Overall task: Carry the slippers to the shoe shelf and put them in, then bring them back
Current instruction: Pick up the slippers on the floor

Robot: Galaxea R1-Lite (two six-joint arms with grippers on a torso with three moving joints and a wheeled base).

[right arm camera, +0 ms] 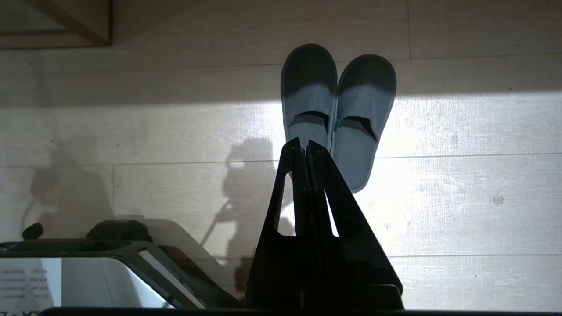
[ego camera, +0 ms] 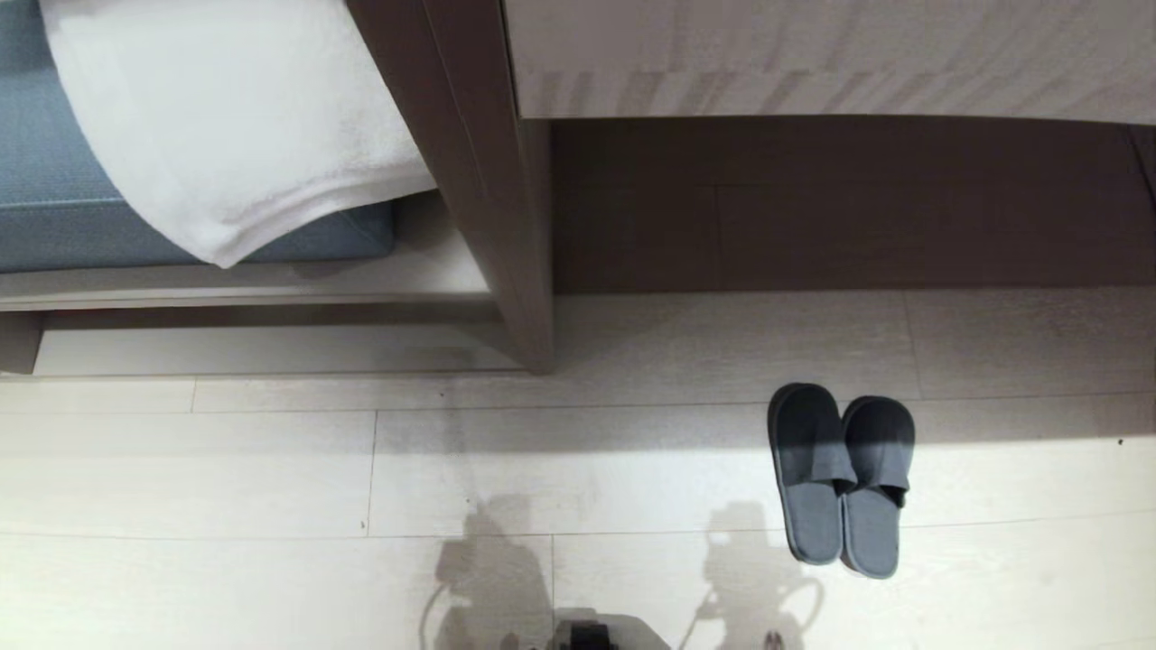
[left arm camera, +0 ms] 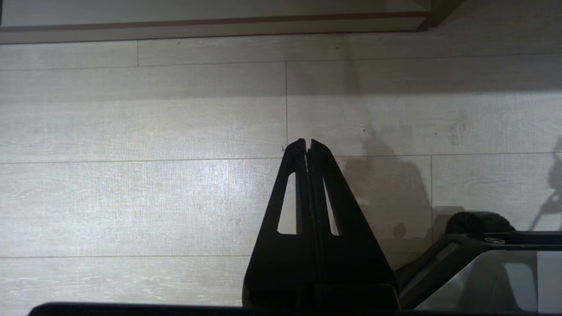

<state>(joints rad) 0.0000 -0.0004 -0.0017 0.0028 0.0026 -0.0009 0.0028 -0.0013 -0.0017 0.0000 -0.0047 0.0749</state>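
Both claws, the left gripper [left arm camera: 306, 142] and right gripper [right arm camera: 303, 144], are pressed together and empty; the slippers [ego camera: 842, 478] lie paired at lower right, probably awaiting pickup.

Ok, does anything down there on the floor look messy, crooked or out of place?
Nothing stands out. The slippers lie side by side on the pale floor, touching, toes toward the desk. A white towel hangs over the bench cushion, which looks deliberate.
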